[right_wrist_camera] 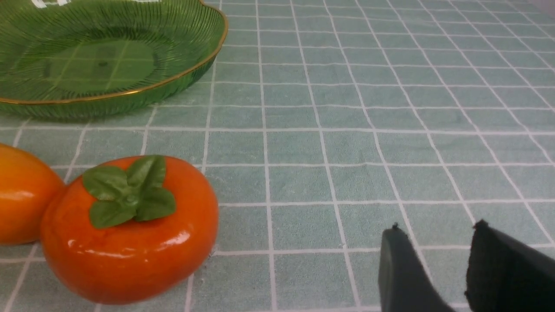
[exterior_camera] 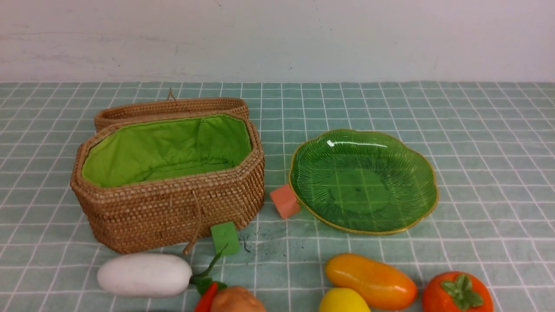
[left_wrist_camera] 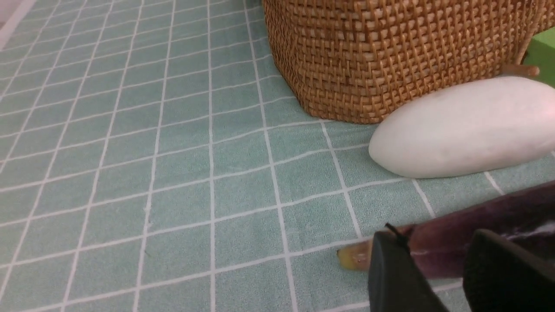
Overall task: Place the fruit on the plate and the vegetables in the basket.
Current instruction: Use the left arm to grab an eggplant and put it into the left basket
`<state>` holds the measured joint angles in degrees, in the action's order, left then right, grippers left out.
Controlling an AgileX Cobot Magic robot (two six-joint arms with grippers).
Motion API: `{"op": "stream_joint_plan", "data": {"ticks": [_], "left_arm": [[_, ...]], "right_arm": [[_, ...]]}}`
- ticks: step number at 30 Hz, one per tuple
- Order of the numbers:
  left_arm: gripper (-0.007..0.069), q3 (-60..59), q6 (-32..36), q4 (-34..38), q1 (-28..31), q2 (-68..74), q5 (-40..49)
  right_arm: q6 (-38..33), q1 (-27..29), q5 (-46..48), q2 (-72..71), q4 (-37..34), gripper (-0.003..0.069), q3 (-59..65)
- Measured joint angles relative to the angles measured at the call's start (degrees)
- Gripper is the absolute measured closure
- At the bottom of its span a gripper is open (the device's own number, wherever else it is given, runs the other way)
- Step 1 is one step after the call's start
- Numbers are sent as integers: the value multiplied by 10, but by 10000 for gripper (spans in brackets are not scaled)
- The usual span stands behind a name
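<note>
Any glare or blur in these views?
Front view: white glare streaks on the plate, far side, light otherwise even. Left wrist view: radish washed out, left gripper dark and soft. Right wrist view: specular spots on the persimmon, right gripper soft.

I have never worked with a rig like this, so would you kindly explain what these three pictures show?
This is a robot with two arms at a table covered with checked cloth. The wide picture looks forward from between the arms, neither of which shows. It shows an open wicker basket with nothing visible inside, an empty green plate, a salmon cube, a green cube and toy food: radish, red piece, potato, mango, lemon, persimmon. The other two pictures come from cameras on the wrists; the dark prongs are the left gripper and right gripper, both open, holding nothing. A dark purple piece, perhaps an eggplant, lies by the left one.
</note>
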<state>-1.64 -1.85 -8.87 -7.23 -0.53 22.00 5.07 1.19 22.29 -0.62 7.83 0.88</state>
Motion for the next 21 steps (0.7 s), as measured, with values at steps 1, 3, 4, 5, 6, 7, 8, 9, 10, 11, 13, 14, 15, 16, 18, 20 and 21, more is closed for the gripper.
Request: {"op": "stream_joint_plan", "data": {"ticks": [1, 3, 4, 5, 6, 7, 8, 9, 10, 11, 13, 14, 15, 16, 18, 20, 21], "left_arm": [[386, -1, -9, 10, 0, 0, -8], [386, -1, -34, 51, 0, 0, -36], [386, -1, -54, 75, 0, 0, -60], [386, -2, -72, 101, 0, 0, -84], [386, -2, -106, 157, 0, 0, -127], [386, -2, -145, 202, 0, 0, -157], [386, -2, -167, 242, 0, 0, -189], [386, -2, -175, 249, 0, 0, -195], [386, -2, -197, 292, 0, 0, -249], [386, -2, -197, 296, 0, 0, -256], [386, 9, -214, 321, 0, 0, -306], [386, 30, -220, 328, 0, 0, -309], [386, 55, -224, 332, 0, 0, -302], [386, 80, -225, 332, 0, 0, -292], [386, 153, -217, 327, 0, 4, -250], [386, 235, -194, 313, 0, 33, -186], [386, 277, -184, 304, 0, 52, -155]], "right_arm": [[0, 0, 0, 0, 0, 417, 0], [-2, 0, 0, 0, 2, 417, 0], [-2, 0, 0, 0, 4, 417, 0], [-2, 0, 2, 0, 6, 417, 0], [-2, 0, 2, 0, 8, 417, 0], [-3, 0, 2, 0, 10, 417, 0], [-4, 0, 2, 0, 10, 417, 0], [-4, 0, 2, 0, 10, 417, 0], [-4, 0, 2, 0, 11, 417, 0], [-4, 0, 2, 0, 12, 417, 0], [-4, 0, 2, 0, 13, 417, 0], [-4, 0, 2, 0, 14, 417, 0], [-4, 0, 3, 0, 14, 417, 0], [-4, 0, 3, 0, 14, 417, 0], [-4, 0, 3, 0, 14, 417, 0], [-4, 0, 3, 0, 14, 417, 0], [-4, 0, 3, 0, 14, 417, 0]]}}
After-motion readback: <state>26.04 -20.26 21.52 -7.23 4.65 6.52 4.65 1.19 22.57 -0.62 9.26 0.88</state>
